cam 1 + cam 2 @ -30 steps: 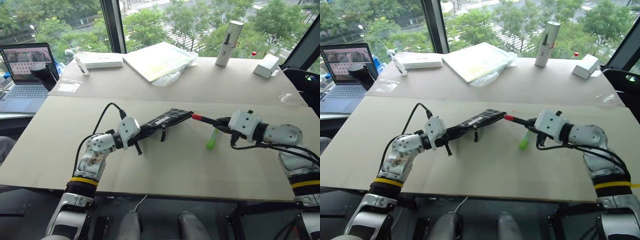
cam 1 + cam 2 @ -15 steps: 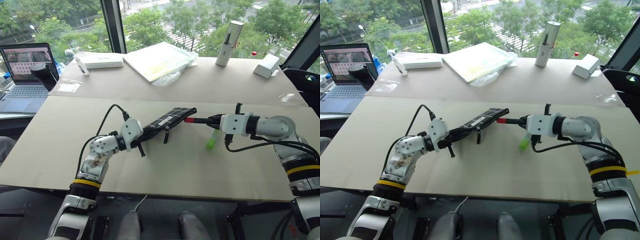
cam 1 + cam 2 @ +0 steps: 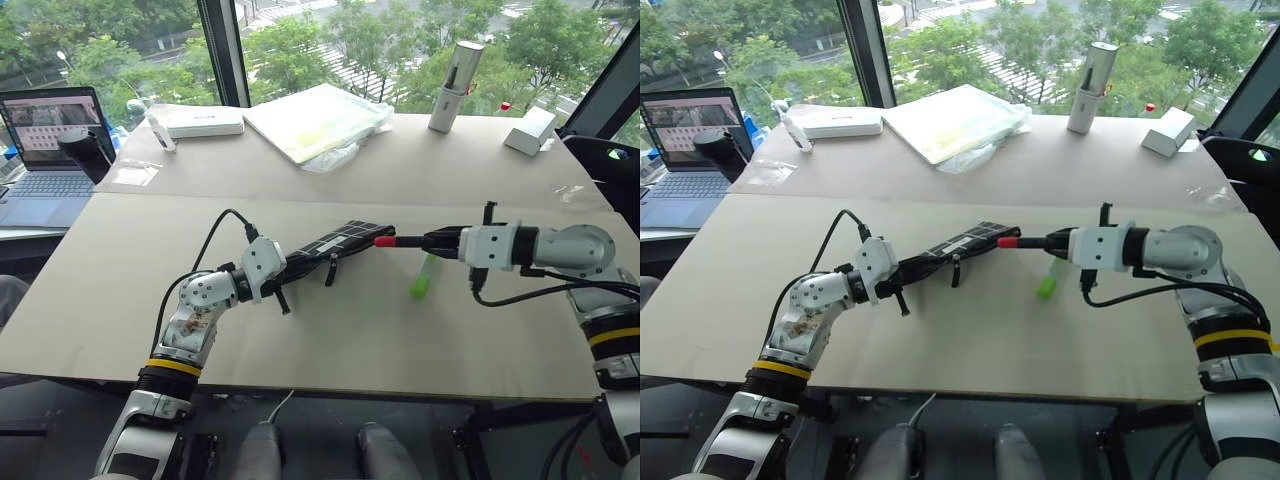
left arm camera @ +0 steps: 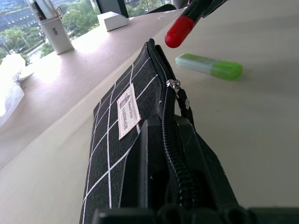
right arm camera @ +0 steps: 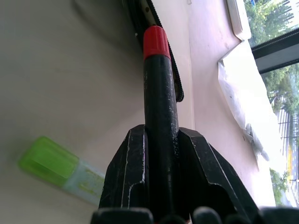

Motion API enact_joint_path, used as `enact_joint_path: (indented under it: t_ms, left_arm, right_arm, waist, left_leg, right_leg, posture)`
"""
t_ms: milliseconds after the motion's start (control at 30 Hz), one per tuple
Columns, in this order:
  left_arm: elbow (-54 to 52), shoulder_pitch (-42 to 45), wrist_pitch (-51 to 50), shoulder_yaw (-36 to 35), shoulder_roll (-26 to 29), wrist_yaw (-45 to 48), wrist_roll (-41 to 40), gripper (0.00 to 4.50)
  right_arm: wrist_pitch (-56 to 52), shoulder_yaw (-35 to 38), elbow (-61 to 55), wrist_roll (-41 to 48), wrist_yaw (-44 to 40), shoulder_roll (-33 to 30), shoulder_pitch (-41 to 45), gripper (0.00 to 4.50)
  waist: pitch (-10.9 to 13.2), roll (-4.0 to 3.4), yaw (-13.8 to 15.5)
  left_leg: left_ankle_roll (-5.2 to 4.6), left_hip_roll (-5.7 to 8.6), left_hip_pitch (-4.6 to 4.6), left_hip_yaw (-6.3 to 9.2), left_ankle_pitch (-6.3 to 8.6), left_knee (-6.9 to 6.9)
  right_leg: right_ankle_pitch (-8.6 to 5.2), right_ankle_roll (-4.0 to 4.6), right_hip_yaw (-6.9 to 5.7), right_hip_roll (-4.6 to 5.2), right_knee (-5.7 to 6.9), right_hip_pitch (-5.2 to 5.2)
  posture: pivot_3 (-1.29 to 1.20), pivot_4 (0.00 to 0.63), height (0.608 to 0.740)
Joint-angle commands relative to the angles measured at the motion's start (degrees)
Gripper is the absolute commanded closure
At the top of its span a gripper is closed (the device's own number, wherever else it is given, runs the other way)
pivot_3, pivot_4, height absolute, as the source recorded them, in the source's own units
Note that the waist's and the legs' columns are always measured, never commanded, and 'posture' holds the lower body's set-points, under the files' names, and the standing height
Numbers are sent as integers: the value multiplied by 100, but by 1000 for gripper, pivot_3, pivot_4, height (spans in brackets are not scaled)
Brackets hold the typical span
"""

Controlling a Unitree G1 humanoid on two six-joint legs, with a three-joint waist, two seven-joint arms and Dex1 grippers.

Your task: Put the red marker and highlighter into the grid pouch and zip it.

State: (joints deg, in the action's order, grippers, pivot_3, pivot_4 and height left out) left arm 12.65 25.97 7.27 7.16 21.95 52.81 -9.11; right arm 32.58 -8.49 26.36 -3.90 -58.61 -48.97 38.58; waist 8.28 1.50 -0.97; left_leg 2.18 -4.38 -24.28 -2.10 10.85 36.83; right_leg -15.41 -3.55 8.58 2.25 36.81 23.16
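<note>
The grid pouch is black with white lines and a white label. It is held off the table, and my left gripper is shut on its near end, the zipper edge up. My right gripper is shut on the red marker's black barrel. The marker lies almost level, its red cap just short of the pouch's far end. The lime-green highlighter lies on the table below the marker, clear of both grippers.
At the back of the table stand a wrapped pad, a flat white box, a grey cylinder and a small white block. An open laptop sits far left. Bare tabletop stretches to the front edge.
My right hand has risen a little and its wrist has rolled, so the marker now lies flatter, its cap still by the pouch's far end. The left gripper and pouch have held still.
</note>
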Motion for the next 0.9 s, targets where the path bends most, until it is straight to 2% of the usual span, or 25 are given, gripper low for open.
enact_joint_path:
  t_ms: [33, 400, 733, 900]
  left_arm:
    - [-275, -58, -5, 22, -3, -5, -51, 4500]
    - [-461, -60, -115, 81, -11, -26, -60, 4500]
    - [-491, -24, -148, 127, -34, -30, -52, 4500]
    - [-597, -76, -203, 129, -41, -74, -61, 4500]
  right_arm:
    - [164, -17, 101, -59, -13, 30, 203, 3931]
    - [650, -471, 669, -534, 28, 413, 644, 3931]
    - [989, -1151, 677, -774, 27, 1512, 964, 3931]
    - [901, -1211, 804, -858, 252, 1961, 1105, 3931]
  waist:
    - [0, 0, -1]
    - [0, 0, -4]
    - [0, -1, -16]
    - [0, -1, 7]
  left_leg:
    - [0, 0, 0, 0, 0, 0]
    - [0, 0, 1, 0, 0, 0]
    - [0, 0, 1, 0, 0, 0]
    - [1, 0, 0, 0, -1, 1]
  right_leg:
    - [0, 0, 0, 0, 0, 0]
    - [0, 1, 1, 0, 1, 0]
    - [1, 1, 0, 0, 5, 1]
    - [1, 1, -1, 0, 8, 0]
  posture:
    - [0, 150, 740]
    - [0, 150, 740]
    - [0, 150, 740]
    - [0, 150, 740]
